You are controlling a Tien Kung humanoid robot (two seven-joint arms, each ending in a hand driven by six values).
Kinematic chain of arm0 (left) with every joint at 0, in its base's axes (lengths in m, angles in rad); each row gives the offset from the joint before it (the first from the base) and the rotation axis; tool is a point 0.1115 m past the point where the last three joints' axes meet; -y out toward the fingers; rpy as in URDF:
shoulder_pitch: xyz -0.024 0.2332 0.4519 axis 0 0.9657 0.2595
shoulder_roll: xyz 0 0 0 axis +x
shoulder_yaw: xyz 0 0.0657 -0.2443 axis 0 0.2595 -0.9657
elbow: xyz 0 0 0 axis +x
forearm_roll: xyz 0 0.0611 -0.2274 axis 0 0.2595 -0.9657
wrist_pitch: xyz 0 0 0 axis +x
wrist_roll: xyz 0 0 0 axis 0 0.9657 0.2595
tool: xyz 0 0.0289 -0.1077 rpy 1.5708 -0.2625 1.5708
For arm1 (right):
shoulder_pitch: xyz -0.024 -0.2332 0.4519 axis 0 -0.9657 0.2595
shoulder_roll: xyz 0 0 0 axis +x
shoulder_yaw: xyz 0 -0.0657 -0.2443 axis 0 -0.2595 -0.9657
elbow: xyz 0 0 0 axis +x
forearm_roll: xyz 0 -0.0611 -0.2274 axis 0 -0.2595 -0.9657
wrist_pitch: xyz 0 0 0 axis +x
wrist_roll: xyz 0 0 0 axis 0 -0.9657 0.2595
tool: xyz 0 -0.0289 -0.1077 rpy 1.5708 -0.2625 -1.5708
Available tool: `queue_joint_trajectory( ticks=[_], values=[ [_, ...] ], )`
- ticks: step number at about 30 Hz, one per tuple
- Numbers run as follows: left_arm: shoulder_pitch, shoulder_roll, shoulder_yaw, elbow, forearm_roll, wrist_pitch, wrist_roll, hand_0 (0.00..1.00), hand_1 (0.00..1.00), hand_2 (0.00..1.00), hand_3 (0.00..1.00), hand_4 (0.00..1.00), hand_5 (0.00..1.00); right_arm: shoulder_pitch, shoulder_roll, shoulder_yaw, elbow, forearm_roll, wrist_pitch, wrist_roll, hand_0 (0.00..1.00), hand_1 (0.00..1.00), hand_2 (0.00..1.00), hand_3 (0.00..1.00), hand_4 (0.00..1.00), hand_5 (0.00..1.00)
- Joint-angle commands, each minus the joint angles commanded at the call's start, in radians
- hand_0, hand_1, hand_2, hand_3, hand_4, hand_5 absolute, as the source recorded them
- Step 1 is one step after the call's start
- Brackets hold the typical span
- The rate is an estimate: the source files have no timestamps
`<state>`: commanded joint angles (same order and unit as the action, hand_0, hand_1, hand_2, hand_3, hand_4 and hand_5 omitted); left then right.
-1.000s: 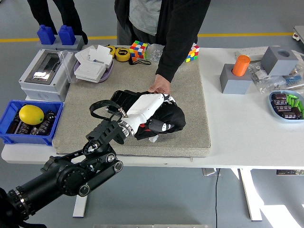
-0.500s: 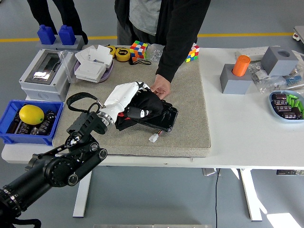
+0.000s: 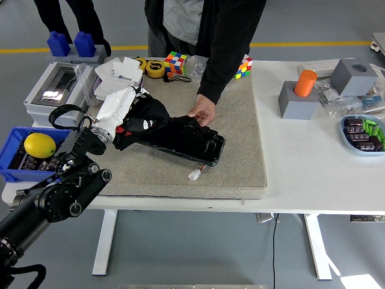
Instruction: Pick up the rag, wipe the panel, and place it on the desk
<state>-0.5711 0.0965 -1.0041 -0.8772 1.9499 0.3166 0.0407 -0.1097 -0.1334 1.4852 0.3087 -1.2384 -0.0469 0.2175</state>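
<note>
Rag (image 3: 143,118) sat bunched under your left hand (image 3: 123,107), whose white fingers were curled over the black cloth and pressing it onto the left end of the dark panel (image 3: 186,142). That panel lay slantwise on the grey mat (image 3: 240,150) covering the tabletop (image 3: 313,168), and the person's hand (image 3: 203,111) rested on its far edge, just right of the rag. Your right hand was nowhere in the head view.

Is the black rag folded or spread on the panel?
Bunched, not spread: the left hand grips the rag at the panel's left end.
</note>
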Motion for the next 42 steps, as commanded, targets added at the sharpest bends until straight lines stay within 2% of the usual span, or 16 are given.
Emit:
queue_joint_trajectory(
  ticks=[7,15,26,33,42],
  values=[
    [0.005,0.007,-0.034,0.017,0.013,0.002,-0.003,0.261,0.332,0.439,0.559,0.753,0.002,-0.001,0.001,0.002,0.0,0.0,0.0,0.0,0.59,0.597,0.524,0.524,0.876,0.347],
    [0.018,0.001,-0.001,-0.02,0.002,0.004,-0.004,0.26,0.331,0.439,0.559,0.753,0.002,0.001,0.001,-0.003,0.001,0.001,0.0,0.001,0.59,0.598,0.524,0.524,0.876,0.347],
    [0.012,-0.014,0.106,-0.051,-0.028,-0.001,0.005,0.26,0.33,0.439,0.559,0.754,0.002,0.0,0.001,-0.001,0.0,0.002,0.0,0.0,0.59,0.597,0.524,0.525,0.876,0.347],
    [0.006,-0.028,0.228,-0.109,-0.062,0.0,0.009,0.26,0.33,0.439,0.559,0.754,0.002,0.002,0.001,-0.001,0.001,0.001,0.0,0.0,0.59,0.598,0.524,0.525,0.876,0.347],
    [-0.017,-0.051,0.345,-0.131,-0.085,-0.001,0.014,0.26,0.331,0.44,0.56,0.753,0.002,0.002,-0.002,-0.009,0.003,0.006,0.0,0.001,0.59,0.597,0.525,0.525,0.876,0.347]
  ],
)
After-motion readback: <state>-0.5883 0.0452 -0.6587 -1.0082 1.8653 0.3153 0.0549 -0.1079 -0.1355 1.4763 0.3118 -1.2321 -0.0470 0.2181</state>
